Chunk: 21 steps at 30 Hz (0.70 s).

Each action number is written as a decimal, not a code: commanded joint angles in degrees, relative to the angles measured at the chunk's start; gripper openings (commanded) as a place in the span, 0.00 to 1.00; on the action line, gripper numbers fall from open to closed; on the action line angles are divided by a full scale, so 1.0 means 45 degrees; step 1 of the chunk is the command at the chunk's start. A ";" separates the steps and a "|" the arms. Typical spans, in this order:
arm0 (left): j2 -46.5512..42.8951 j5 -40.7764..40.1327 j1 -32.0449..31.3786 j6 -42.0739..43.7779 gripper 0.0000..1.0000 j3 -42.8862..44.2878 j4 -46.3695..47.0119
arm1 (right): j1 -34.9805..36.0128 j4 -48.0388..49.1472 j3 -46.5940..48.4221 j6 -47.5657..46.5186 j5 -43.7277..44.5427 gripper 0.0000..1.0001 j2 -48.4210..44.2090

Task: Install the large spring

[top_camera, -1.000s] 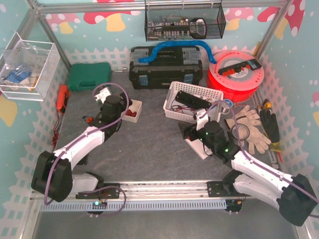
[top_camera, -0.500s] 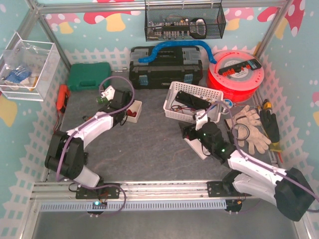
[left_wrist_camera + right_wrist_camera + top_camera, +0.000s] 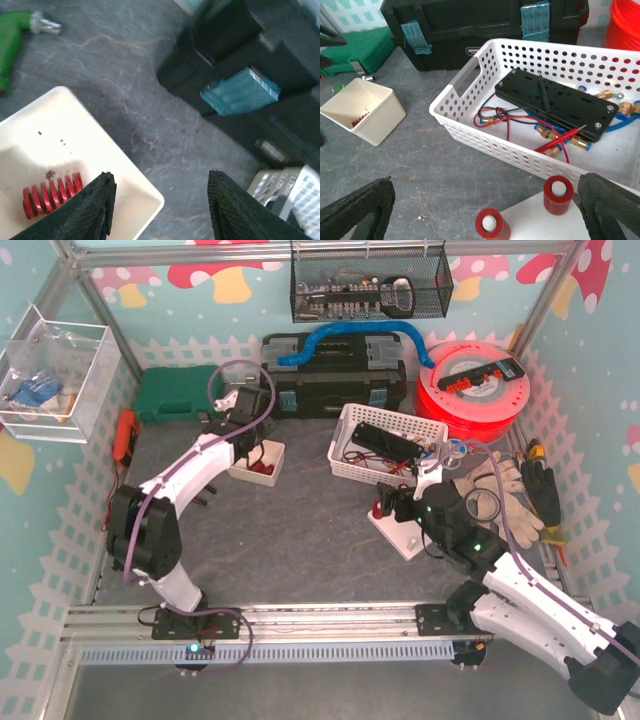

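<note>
A red spring (image 3: 47,195) lies in the small cream bin (image 3: 75,130), which stands at the back left of the table (image 3: 270,468). My left gripper (image 3: 160,200) hangs over the bin's corner, open and holding nothing. One finger is above the bin and the other is above the bare table; from above the left gripper (image 3: 255,445) is at the bin's far side. Two red springs (image 3: 558,194) (image 3: 492,225) sit on white pegs of a white plate (image 3: 545,225). My right gripper (image 3: 485,210) stands open, wide around that plate (image 3: 397,535).
A white perforated basket (image 3: 470,110) with a black board and wires stands just behind the plate. A black toolbox (image 3: 335,380), a green case (image 3: 178,392) and a red spool (image 3: 472,390) line the back. Work gloves (image 3: 500,495) lie at the right.
My left arm has moved a little beside the cream bin, and its jaws have narrowed. The right arm has pulled back a little, uncovering the plate.
</note>
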 commanded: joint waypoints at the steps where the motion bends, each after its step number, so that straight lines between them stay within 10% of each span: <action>1: 0.1024 0.1634 0.0040 0.3813 0.54 0.1096 -0.1465 | -0.0034 -0.2695 0.0983 0.0458 0.0063 0.98 0.0011; 13: 0.2573 0.3498 0.0971 1.4067 0.51 0.2228 -0.3132 | -0.0034 -0.3892 0.3554 -0.1285 0.1383 0.99 0.2173; 21: 0.2326 0.5748 0.2420 1.6207 0.55 0.2087 -0.3231 | -0.0035 -0.4553 0.5428 -0.2038 0.1684 0.99 0.3894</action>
